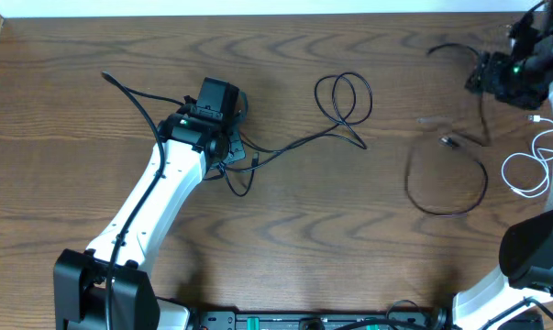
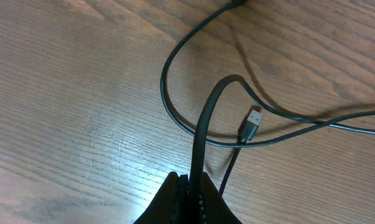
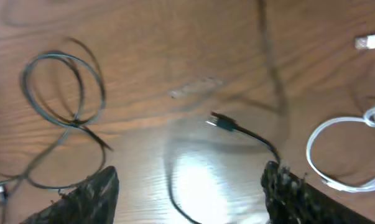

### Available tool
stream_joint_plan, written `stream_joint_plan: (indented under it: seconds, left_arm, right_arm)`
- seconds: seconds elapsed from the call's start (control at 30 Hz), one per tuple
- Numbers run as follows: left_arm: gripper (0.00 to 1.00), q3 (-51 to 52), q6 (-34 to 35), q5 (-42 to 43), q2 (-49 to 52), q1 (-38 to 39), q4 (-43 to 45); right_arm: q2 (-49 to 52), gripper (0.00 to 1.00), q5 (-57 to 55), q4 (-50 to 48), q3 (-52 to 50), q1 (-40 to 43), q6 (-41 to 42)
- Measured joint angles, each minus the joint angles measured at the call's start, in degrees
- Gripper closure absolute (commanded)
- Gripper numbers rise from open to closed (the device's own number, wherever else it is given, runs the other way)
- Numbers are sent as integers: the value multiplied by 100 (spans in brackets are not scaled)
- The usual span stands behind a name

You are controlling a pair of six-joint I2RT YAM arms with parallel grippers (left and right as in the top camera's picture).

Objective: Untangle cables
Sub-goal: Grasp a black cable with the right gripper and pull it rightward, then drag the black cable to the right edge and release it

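Left gripper: clamped on thin black rubber cable, arching it off wooden bench, probably to free its crossings.
Right gripper: spread wide, empty.
Thin white cable: coiled at bench's right edge, separate.

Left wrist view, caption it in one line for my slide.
Left gripper pinching a loop of thin black cable, beside a silver-tipped USB plug lying on the wooden table.

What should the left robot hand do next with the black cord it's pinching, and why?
Probably lift the thin black cord gently up and away. The left gripper is shut on it, and black strands cross each other beside a silver-tipped plug, so a slow pull might open that crossing.
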State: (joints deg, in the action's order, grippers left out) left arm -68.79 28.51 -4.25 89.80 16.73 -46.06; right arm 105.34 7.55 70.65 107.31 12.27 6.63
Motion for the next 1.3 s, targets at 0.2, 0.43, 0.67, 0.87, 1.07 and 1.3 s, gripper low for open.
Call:
stream_joint_plan:
  seconds: [0.2, 0.43, 0.67, 0.87, 1.07, 1.3]
  left_arm:
    - [92, 0, 0, 0, 0, 0, -2]
    - [92, 0, 0, 0, 0, 0, -7]
    - [92, 0, 0, 0, 0, 0, -42]
    - [92, 0, 0, 0, 0, 0, -76]
    - [92, 0, 0, 13, 0, 0, -129]
    - [92, 0, 0, 94, 0, 0, -133]
  right_arm:
    - [-2, 17, -76, 227, -129, -4, 118]
    - [24, 18, -98, -984, -1799, -9, 1088]
    - [20, 14, -33, -2009, -3217, -9, 4424]
    - [20, 16, 57, -2844, -3731, -9, 5696]
    - [20, 99, 46, -3545, -4033, -9, 5836]
    - [9, 99, 7, -2986, -3416, 258, 3838]
